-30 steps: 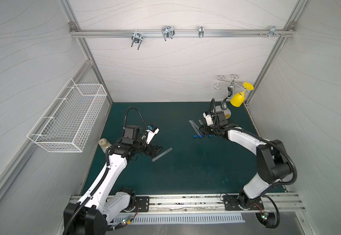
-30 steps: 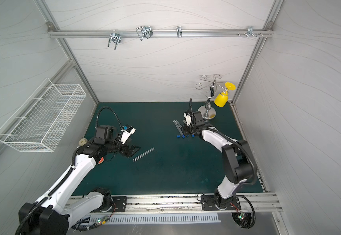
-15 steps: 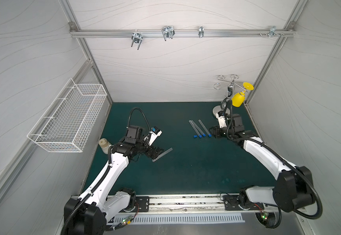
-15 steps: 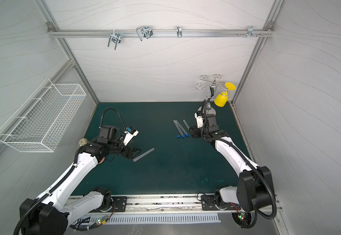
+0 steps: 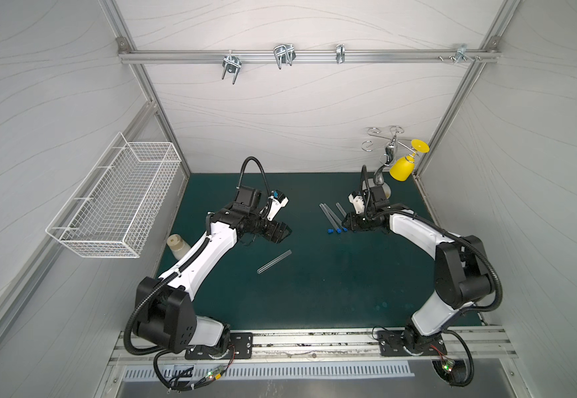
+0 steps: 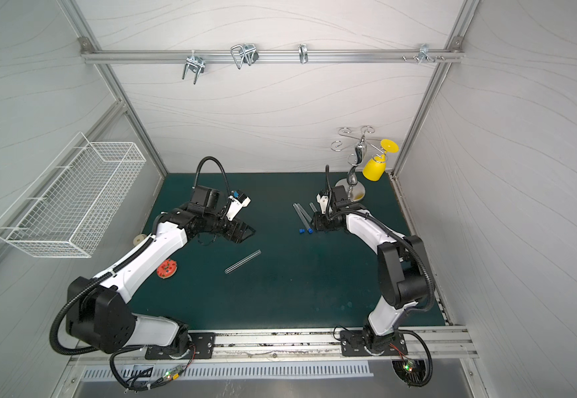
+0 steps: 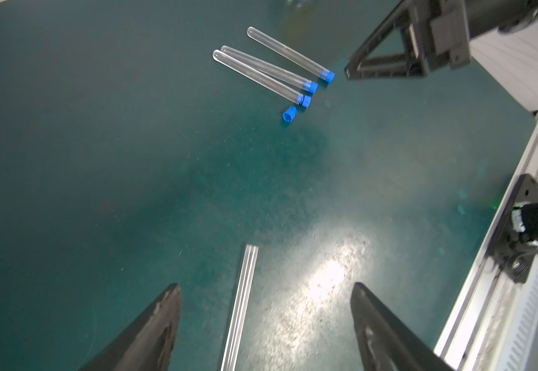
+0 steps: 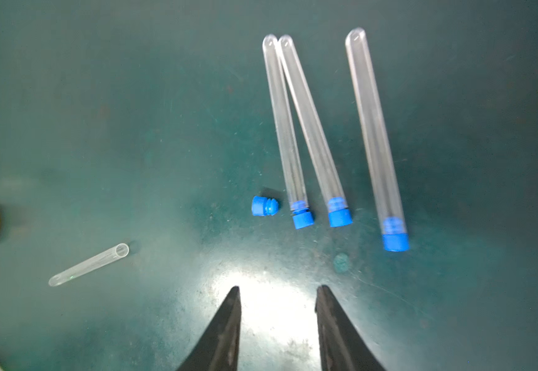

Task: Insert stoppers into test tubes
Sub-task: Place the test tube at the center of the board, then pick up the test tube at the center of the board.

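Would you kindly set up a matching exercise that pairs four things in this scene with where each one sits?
Things:
1. loose blue stopper
2. unstoppered test tube
3. yellow plastic glass
4. white wire basket

Places:
A. hangs from the chrome stand
B. mounted on the side wall
C. lies alone on the green mat, apart from the other tubes
D. lies right beside the three stoppered tubes

Pairs: 1-D, 2-C, 3-A, 4-B.
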You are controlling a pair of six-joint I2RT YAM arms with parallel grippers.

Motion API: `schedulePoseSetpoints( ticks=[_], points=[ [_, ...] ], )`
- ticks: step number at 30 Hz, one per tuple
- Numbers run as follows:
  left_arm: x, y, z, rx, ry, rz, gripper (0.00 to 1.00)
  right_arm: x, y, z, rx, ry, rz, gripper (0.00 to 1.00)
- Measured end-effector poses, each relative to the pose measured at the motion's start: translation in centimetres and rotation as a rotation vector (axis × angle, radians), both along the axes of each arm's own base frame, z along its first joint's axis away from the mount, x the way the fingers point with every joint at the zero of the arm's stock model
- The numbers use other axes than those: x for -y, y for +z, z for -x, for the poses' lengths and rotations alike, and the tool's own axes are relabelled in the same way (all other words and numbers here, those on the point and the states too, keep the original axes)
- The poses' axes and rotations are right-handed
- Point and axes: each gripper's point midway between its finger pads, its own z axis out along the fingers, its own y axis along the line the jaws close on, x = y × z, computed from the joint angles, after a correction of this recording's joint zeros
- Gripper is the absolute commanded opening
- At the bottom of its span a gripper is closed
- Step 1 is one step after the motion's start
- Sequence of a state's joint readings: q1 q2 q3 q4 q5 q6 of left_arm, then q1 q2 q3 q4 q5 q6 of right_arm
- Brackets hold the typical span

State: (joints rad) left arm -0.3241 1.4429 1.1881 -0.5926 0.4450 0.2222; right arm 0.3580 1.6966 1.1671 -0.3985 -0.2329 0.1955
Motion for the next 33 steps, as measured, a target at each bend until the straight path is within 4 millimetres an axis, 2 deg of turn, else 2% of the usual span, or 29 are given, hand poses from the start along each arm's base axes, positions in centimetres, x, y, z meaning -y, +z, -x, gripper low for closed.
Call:
schedulePoseSetpoints(
  ticks=[4,7,13,22,26,30,33],
  points=[
    [0.4,-0.7,-1.5,-0.072,0.051,0.000,0.82,-0.7,-1.0,-0.3,-0.039,0.008,-0.001,0.34],
    [0.1,-1.3,-1.1,-0.088,0.074,-0.002,0.82,-0.8,-1.2,-0.3,-0.056,0.010,0.005,0.34],
    [-1.6,-3.3,2.5,-0.101,0.068,-0.028,0.78,-0.8,-1.1,-0.4,-0.064,0.010,0.007,0.34],
    [-4.1,-3.8,4.1,-0.160,0.045,-0.116,0.73,-0.1,-2.2,0.5,-0.106,-0.006,0.021,0.34],
    [-5.0,-5.2,5.6,-0.205,0.013,-0.175,0.72,0.1,-2.3,0.6,-0.118,-0.015,0.023,0.34],
    [-5.8,-7.6,7.7,-0.272,-0.018,-0.225,0.71,0.1,-1.7,-0.2,-0.116,-0.022,0.022,0.34],
    [-5.9,-8.0,7.9,-0.288,-0.024,-0.233,0.71,-0.3,-1.7,-1.2,-0.114,-0.023,0.019,0.34]
  ],
)
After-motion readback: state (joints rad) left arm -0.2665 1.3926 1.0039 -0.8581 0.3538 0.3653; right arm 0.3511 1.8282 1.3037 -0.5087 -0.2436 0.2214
